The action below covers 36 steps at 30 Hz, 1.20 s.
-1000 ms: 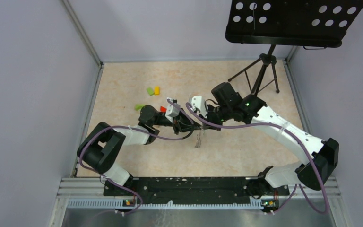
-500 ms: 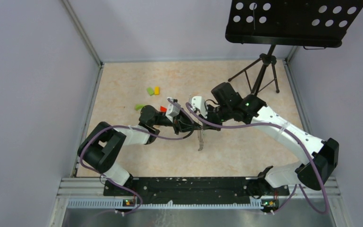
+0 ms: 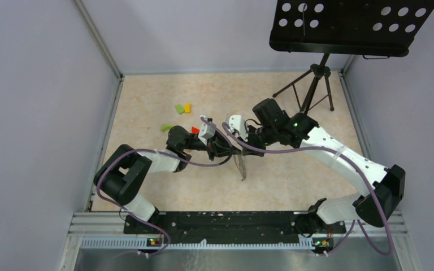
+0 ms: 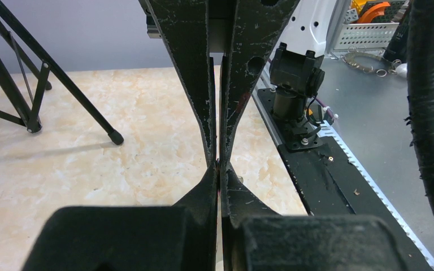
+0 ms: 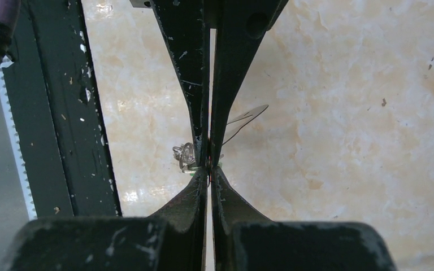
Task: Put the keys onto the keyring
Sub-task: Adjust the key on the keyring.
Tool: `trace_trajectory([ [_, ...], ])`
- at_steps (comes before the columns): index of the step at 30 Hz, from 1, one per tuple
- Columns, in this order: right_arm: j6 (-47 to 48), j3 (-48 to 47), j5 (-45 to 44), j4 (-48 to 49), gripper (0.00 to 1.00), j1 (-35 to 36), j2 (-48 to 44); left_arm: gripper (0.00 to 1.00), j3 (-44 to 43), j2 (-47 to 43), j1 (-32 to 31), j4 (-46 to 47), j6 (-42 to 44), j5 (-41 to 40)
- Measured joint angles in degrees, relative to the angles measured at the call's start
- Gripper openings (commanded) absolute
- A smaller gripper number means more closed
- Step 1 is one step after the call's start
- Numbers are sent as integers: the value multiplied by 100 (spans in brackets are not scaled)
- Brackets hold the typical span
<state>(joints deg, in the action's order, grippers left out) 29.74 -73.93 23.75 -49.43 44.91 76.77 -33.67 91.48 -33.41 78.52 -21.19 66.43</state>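
The left gripper (image 3: pixel 231 151) and the right gripper (image 3: pixel 244 149) are seen fully closed and tip to tip, held over the middle of the table (image 3: pixel 294 180). The keys (image 3: pixel 241 167), a silver bunch, are hung from that meeting point and pointed toward the near edge. Which pair of jaws is clamped on them cannot be told.

Pale lilac walls (image 3: pixel 34 113) are closing in a beige marbled tabletop (image 3: pixel 147 101) on three sides. A black perforated music stand (image 3: pixel 350 25) is standing on its tripod (image 3: pixel 313 84) at the far right corner, under even light.
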Motion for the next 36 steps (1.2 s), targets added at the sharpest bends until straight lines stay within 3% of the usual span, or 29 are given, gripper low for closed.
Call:
trace_trajectory([
  [4, -42, 4, 2, 13, 1, 0, -2, 0, 0, 0, 0, 24, -17, 20],
  [13, -153, 420, -4, 452, 26, 4, -411, 0, 2, -55, 4, 151, -258, 170],
  [18, -144, 621, 68, 669, 31, -28, -584, 0, 2, -181, 2, 173, -372, 258],
  [21, -142, 734, 140, 748, 29, -46, -632, 0, 2, -199, 2, 223, -431, 308],
  [30, -136, 796, 361, 796, 4, -57, -636, 0, 37, -199, 4, 542, -610, 334],
  [36, -144, 833, 459, 807, 0, -59, -640, 0, 79, -199, 4, 739, -662, 319],
])
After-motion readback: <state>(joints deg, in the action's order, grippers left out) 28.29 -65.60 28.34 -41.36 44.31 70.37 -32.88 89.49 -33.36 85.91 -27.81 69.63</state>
